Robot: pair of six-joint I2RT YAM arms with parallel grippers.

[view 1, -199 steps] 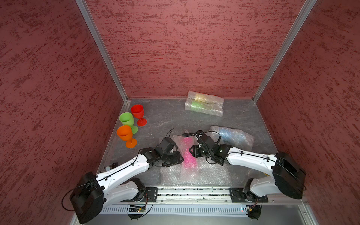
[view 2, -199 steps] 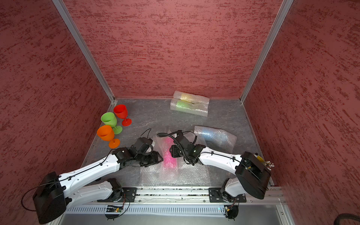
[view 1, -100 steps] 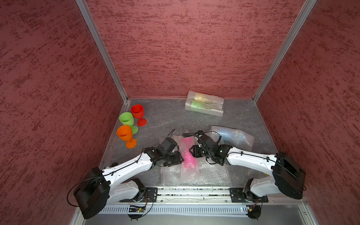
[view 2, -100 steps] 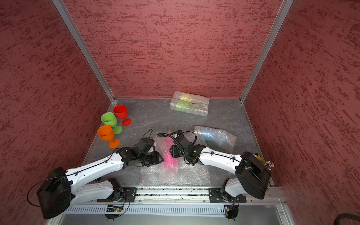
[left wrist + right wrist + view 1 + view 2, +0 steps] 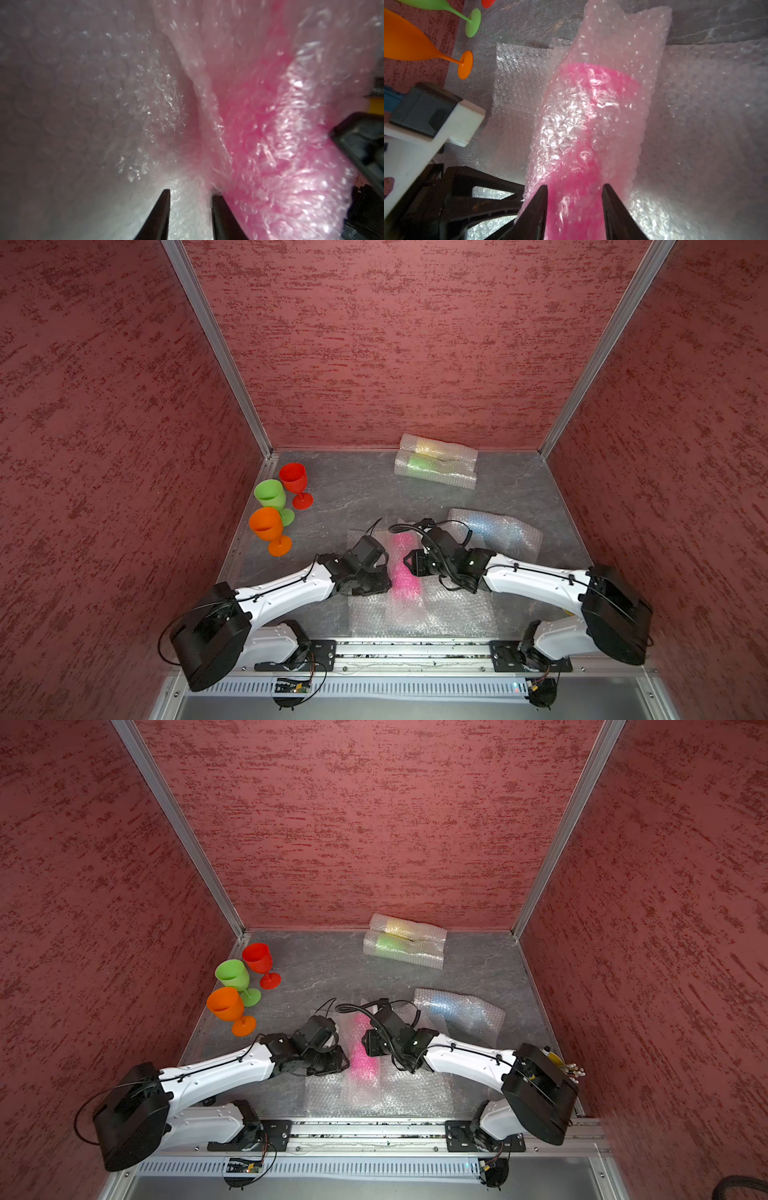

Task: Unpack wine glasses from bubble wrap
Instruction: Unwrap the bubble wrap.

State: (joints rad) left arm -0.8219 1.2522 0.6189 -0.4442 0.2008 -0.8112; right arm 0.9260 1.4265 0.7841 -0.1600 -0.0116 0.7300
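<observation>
- Orange plastic goblet (image 5: 266,524), light-green plastic goblet (image 5: 270,495) and red plastic goblet (image 5: 294,479): unwrapped, upright, far left on the grey stone-look table (image 5: 353,497).
- Left gripper (image 5: 190,196): jaws part-way apart astride a fold of wrap; whether they pinch it, I cannot tell.
- Pink plastic goblet (image 5: 401,558): centre, lying inside a clear bubble-wrap sleeve (image 5: 623,31) on flat bubble-wrap sheets (image 5: 457,610). Likely light and stiff, with soft, slippery film; best taken by the sleeve's loose end.
- Right gripper (image 5: 575,187): part-open over the sleeve at the goblet's middle.
- Blue wrapped bundle (image 5: 494,531) and two wrapped bundles at the back (image 5: 436,466): appear in both top views only. Only the right wrist view shows the pink rim.
</observation>
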